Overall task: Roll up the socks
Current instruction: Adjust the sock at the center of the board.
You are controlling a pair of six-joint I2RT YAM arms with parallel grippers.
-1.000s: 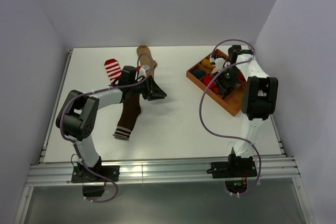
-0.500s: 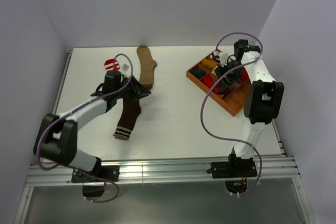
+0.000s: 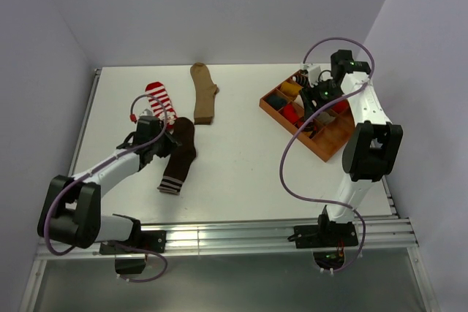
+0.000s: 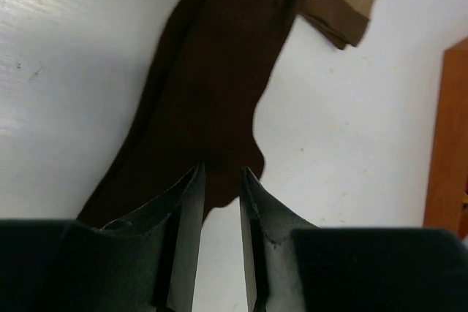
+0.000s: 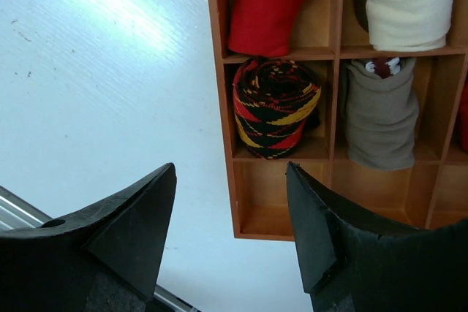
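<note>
Down at 8 o'clock, left claw [image 4: 221,173]: jaws just a slit apart, nothing pinched, tips right over the heel of the dark brown sock [image 4: 212,71]
Sock itself: flat on the desk [image 3: 241,173], striped cuff toward 6, toe toward 12. Soft matte knit, floppy
Step, my guess: lining up on this one to roll it. Next needs a pinch on one end, then a tight curl
10 o'clock: red-and-white striped sock [image 3: 159,100], flat
11 o'clock: tan sock [image 3: 203,93], ribbed cuff, flat
2 o'clock, right claw [image 5: 230,167]: wide open, empty, above the wooden tray [image 5: 219,107]. The rolled argyle sock [image 5: 276,107] already sits in a compartment
</note>
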